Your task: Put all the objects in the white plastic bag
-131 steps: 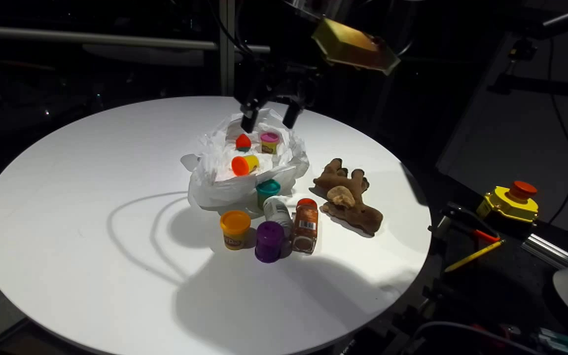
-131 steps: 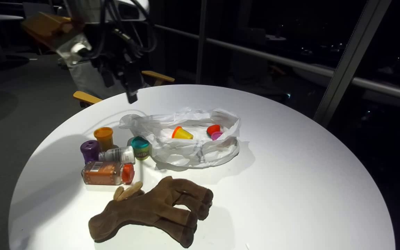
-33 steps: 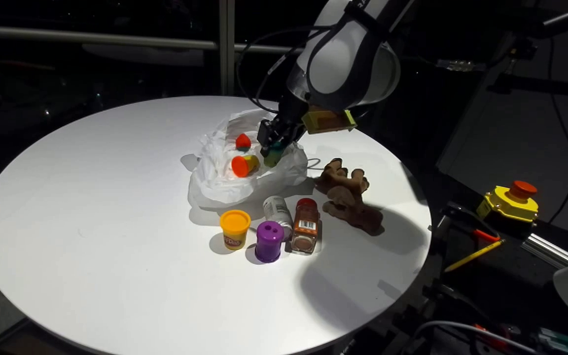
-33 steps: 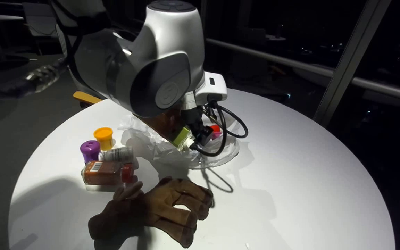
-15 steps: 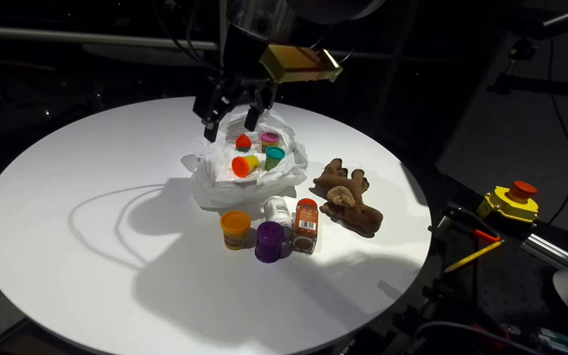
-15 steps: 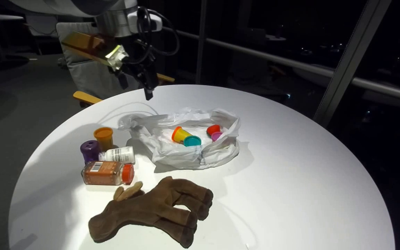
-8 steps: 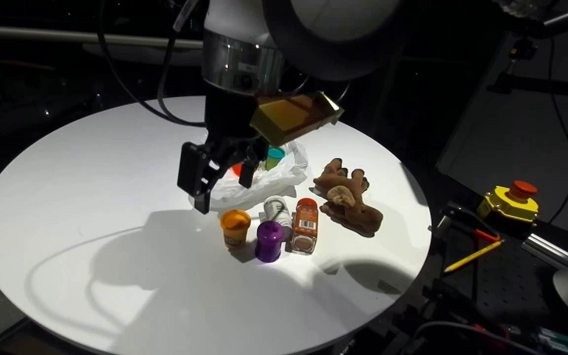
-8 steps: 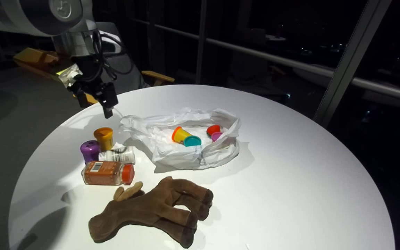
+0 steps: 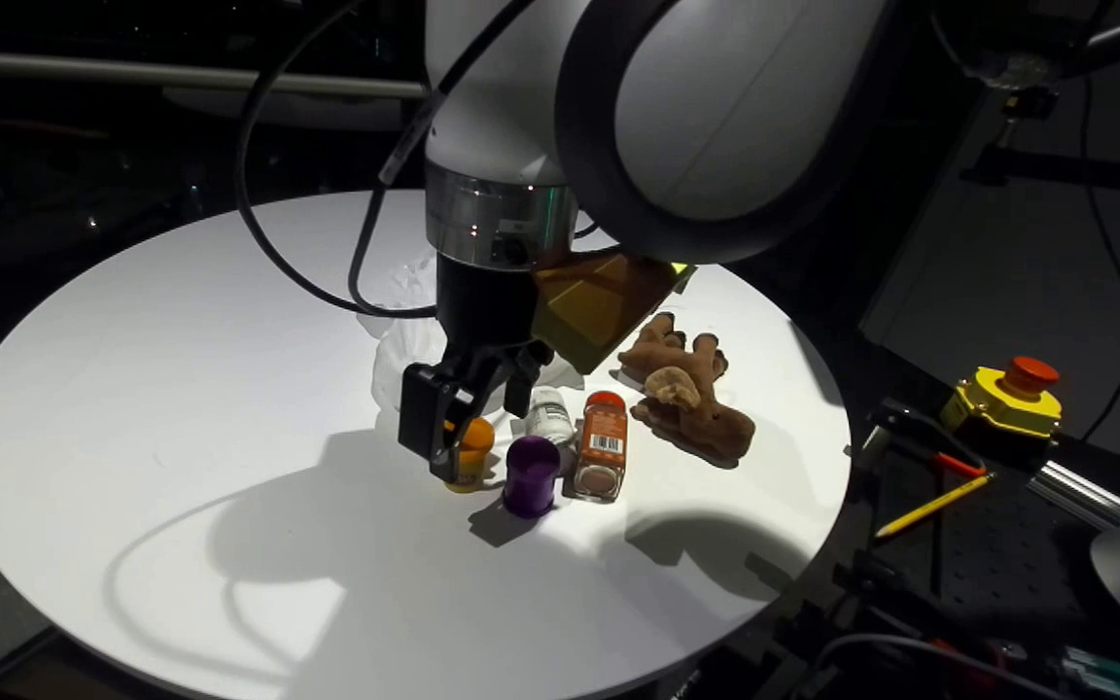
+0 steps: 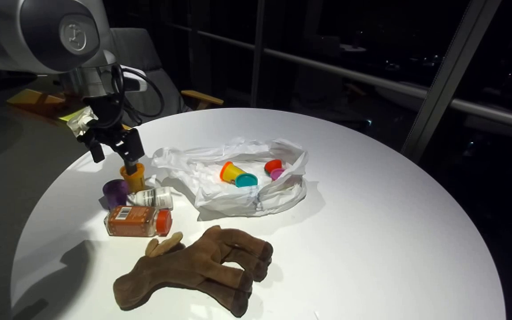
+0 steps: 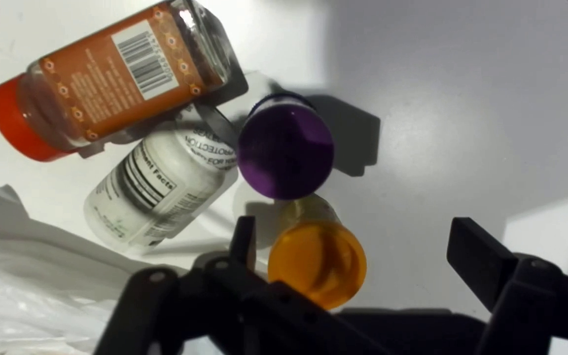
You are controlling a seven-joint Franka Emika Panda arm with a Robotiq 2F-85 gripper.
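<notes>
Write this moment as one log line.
Fingers: open, near orange tub | In white bag: yellow tub, teal lid, pink lid, red item | Also outside: purple tub, white bottle, jar, brown toy

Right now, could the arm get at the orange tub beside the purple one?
Probably yes: in the wrist view, the orange tub shows between the open fingers, though nearer one, with no other object lying on it.

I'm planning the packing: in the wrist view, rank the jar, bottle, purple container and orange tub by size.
1. Jar
2. Bottle
3. Purple container and orange tub: too alike to rank.
</notes>
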